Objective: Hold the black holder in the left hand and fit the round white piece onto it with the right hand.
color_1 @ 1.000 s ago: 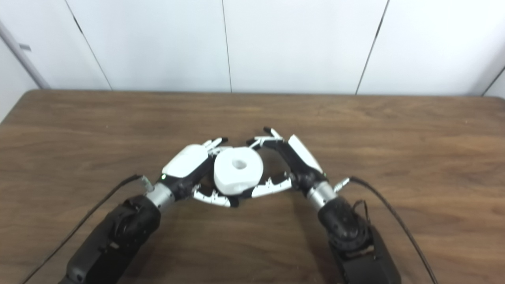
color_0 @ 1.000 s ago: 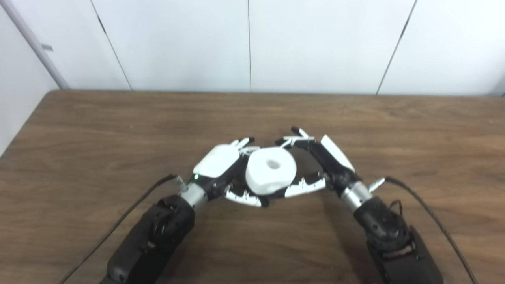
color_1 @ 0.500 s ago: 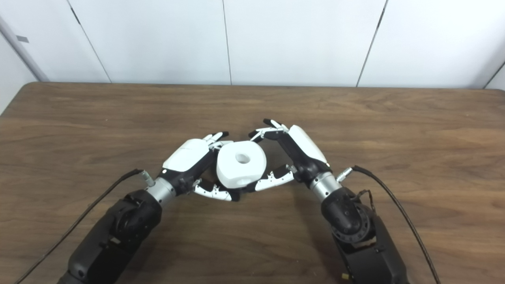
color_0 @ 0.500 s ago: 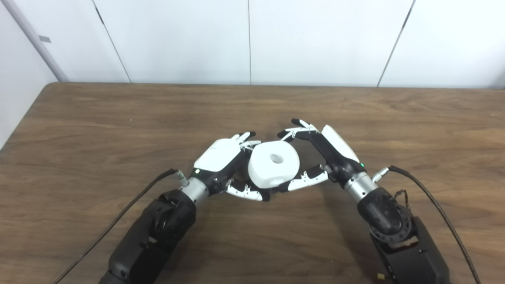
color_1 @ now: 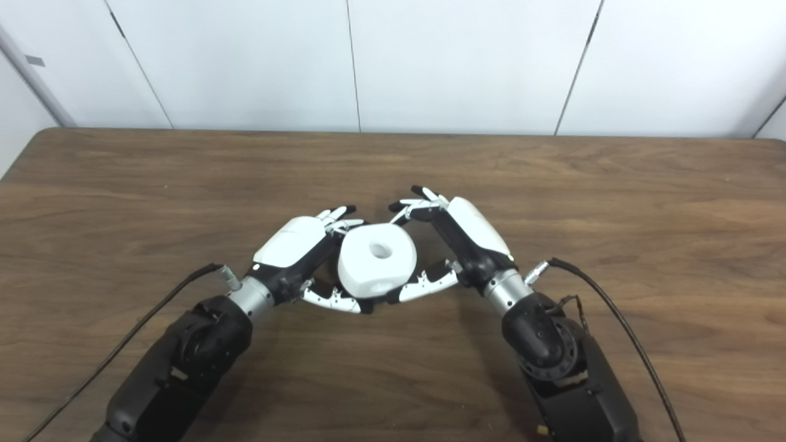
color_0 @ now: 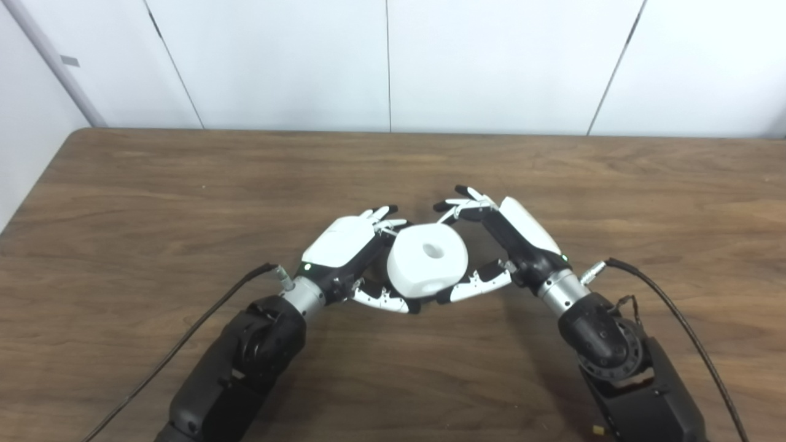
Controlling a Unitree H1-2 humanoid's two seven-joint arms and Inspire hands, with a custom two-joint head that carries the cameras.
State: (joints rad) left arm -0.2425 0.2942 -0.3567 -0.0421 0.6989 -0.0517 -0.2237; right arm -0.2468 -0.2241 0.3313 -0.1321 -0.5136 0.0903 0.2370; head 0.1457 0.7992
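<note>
**Both hands cupped round the white piece, little changed in the last half second**

The round white piece (color_0: 428, 259) sits between the two hands near the middle of the wooden table (color_0: 123, 202), its central hole facing up and slightly toward the far wall. The left hand (color_0: 347, 248) presses against its left side with fingers curled behind it and the thumb reaching under the near edge. The right hand (color_0: 503, 239) meets it from the right: its thumb touches the piece's lower right edge, while its fingers (color_0: 457, 205) arch over the far side (whether they touch there cannot be told). The black holder is hidden behind the piece and the left palm, so the left hand is clamped on something, but exactly what cannot be told.

Against half a second ago, the white piece has shifted a shade to the right and down, and the right hand has edged slightly to the right; a full second back, the cameras themselves were aimed differently.

The right eye view shows the table's far right corner (color_1: 770, 142); the left eye view shows the far left corner (color_0: 80, 132) instead.
</note>
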